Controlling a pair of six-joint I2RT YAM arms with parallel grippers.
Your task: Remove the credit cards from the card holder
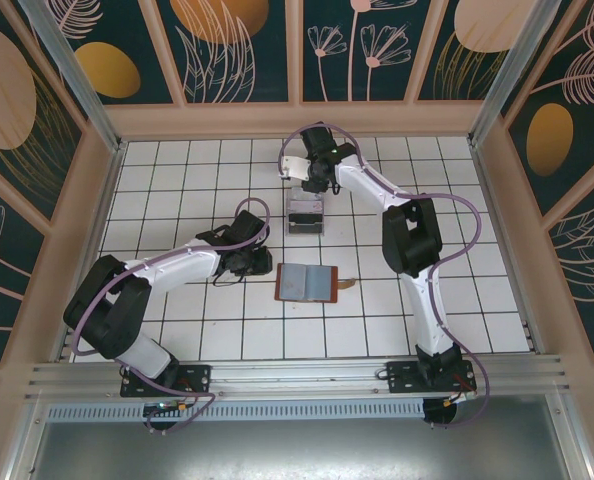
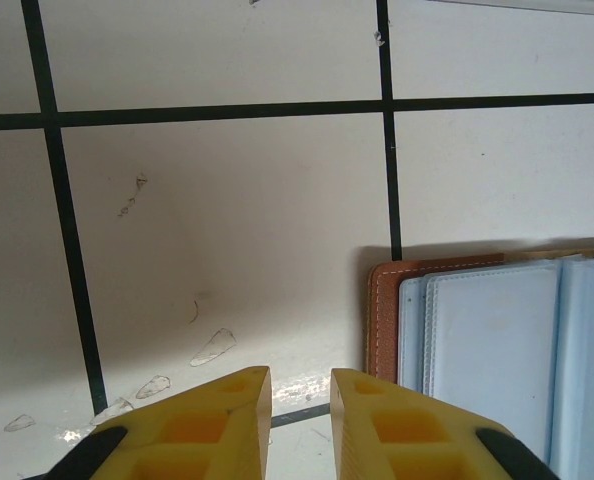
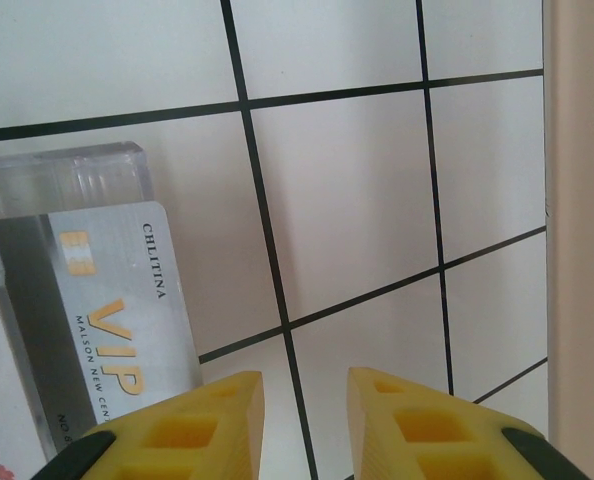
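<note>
Two arms flank the open card holder (image 1: 307,282), which lies flat on the table (image 1: 177,170) with its grey-blue lining up. From above, the left jaws sit just beside its left edge. The right jaws hang well beyond its far edge, past the clear stand (image 1: 305,215) just behind the card holder. Whether any cards sit in the pockets cannot be told here. Bare tiles ring the card holder on every side, so there is room to move.

In the left wrist view, the left jaws stand a narrow gap apart, holding nothing, over tile just off the card holder's stitched brown corner. To do this step well, they should probably pin that leaf flat so the card holder cannot slide.

In the right wrist view, the right jaws are slightly apart and empty. A grey credit card (image 3: 117,310) rests face up in the clear stand. The enclosure wall (image 3: 582,200) is close on the side away from the card holder, so the safe path runs back toward the card holder. Any next card should be pinched by its exposed edge and drawn along its pocket.
</note>
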